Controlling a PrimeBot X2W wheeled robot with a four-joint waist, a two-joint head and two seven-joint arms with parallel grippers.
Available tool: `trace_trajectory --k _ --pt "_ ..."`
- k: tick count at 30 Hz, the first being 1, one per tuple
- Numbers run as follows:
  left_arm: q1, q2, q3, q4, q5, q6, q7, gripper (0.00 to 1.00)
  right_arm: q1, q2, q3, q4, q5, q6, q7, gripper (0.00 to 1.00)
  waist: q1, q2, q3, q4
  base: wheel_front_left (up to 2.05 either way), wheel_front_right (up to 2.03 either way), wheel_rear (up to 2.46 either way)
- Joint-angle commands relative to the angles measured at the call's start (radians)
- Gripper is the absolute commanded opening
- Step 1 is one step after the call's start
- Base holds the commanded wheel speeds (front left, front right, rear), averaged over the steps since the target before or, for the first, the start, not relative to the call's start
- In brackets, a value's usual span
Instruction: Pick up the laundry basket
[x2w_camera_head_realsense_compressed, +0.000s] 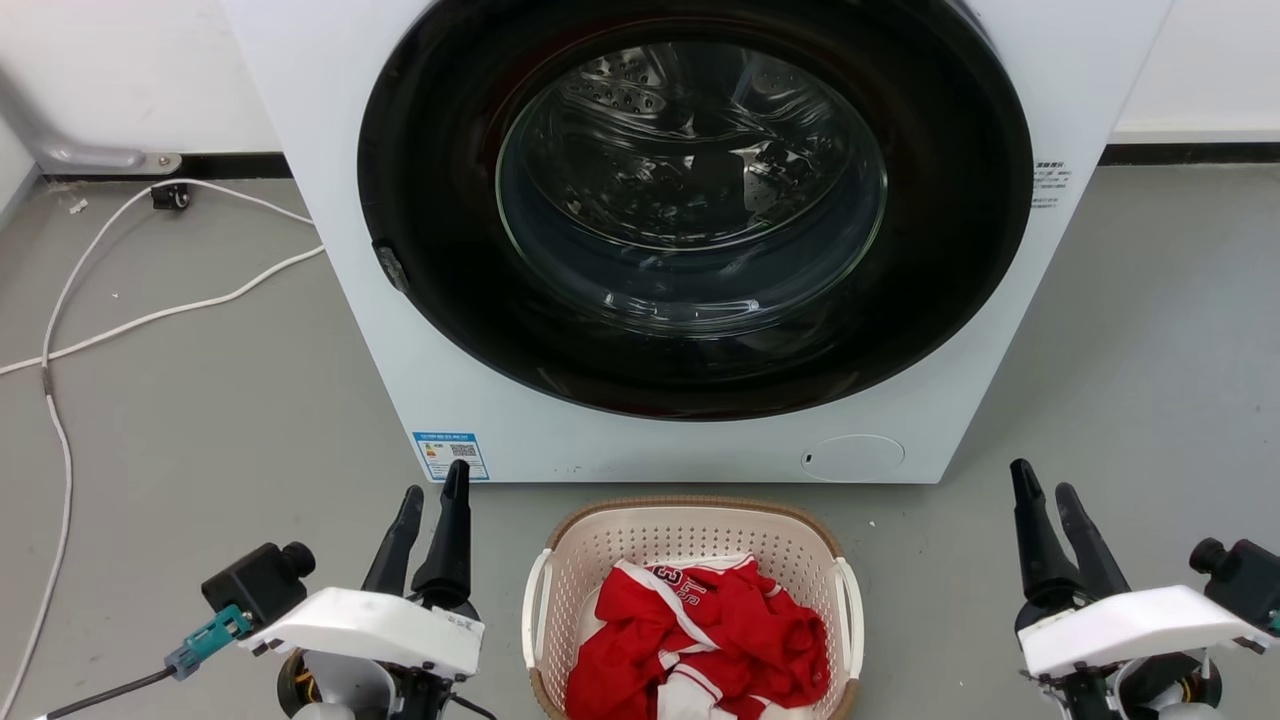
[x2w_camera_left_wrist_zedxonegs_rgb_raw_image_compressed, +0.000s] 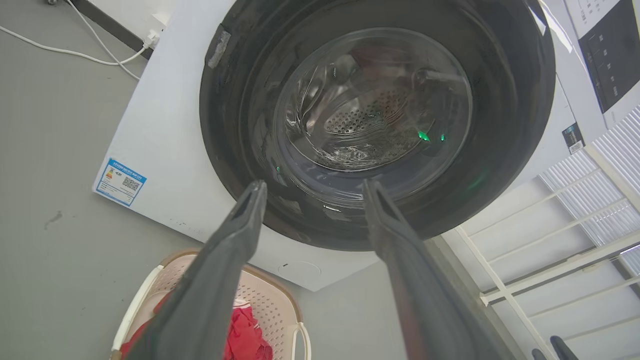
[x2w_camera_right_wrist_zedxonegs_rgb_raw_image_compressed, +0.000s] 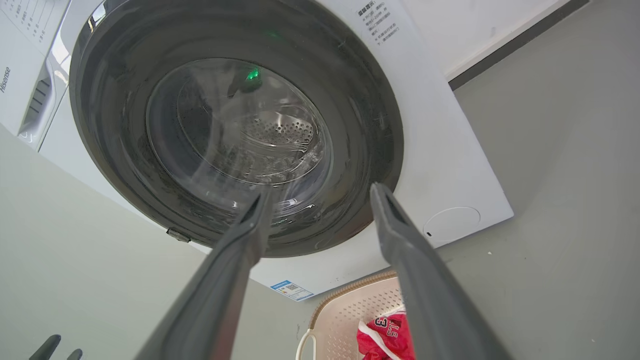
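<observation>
The white front-loading washing machine (x2w_camera_head_realsense_compressed: 330, 120) is the largest thing here. Its round, dark-framed door (x2w_camera_head_realsense_compressed: 690, 200) faces the robot, and the perforated steel drum shows through the glass. The machine stands on a plain grey floor (x2w_camera_head_realsense_compressed: 200, 400) against a white wall with a dark skirting strip (x2w_camera_head_realsense_compressed: 1190, 153). In the left wrist view a white frame of rails (x2w_camera_left_wrist_zedxonegs_rgb_raw_image_compressed: 550, 235) stands just beside the machine. The laundry basket (x2w_camera_head_realsense_compressed: 690, 525) sits on the floor close in front of the machine, below the door and midway between the two arms. It is cream and perforated, with a brown woven-look rim and a white handle on each side. A crumpled red garment with white trim (x2w_camera_head_realsense_compressed: 700, 630) lies inside it. The left gripper (x2w_camera_head_realsense_compressed: 436, 478) hangs to the basket's left and the right gripper (x2w_camera_head_realsense_compressed: 1042, 478) to its right. Both are clear of the basket, with their dark fingers spread and nothing between them. A white cable (x2w_camera_head_realsense_compressed: 150, 315) trails across the floor on the left. A round cover (x2w_camera_head_realsense_compressed: 852, 457) is set low in the machine's front, and a blue-edged sticker (x2w_camera_head_realsense_compressed: 450, 455) with a QR code sits at the lower corner, its print too small to read. In the right wrist view the word "Hisense" (x2w_camera_right_wrist_zedxonegs_rgb_raw_image_compressed: 5, 80) can be read on the machine's top panel, and a black "3" shows on the garment's trim.
</observation>
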Motion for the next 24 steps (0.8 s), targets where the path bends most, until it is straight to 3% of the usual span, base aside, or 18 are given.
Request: trace_trajectory --k 1,24 --pt "-0.015 0.002 -0.016 -0.016 0.085 0.011 -0.019 1.0 -0.017 -0.001 0.018 -0.009 -0.083 0.0 -0.015 1.0 0.0 0.0 0.003 0.001 0.0 0.0 0.0" --pt "-0.007 0.015 -0.071 -0.011 0.376 0.048 -0.08 1.0 0.009 0.001 0.056 -0.056 -0.38 0.0 -0.024 1.0 0.0 0.0 0.0 0.011 0.0 0.0 0.0"
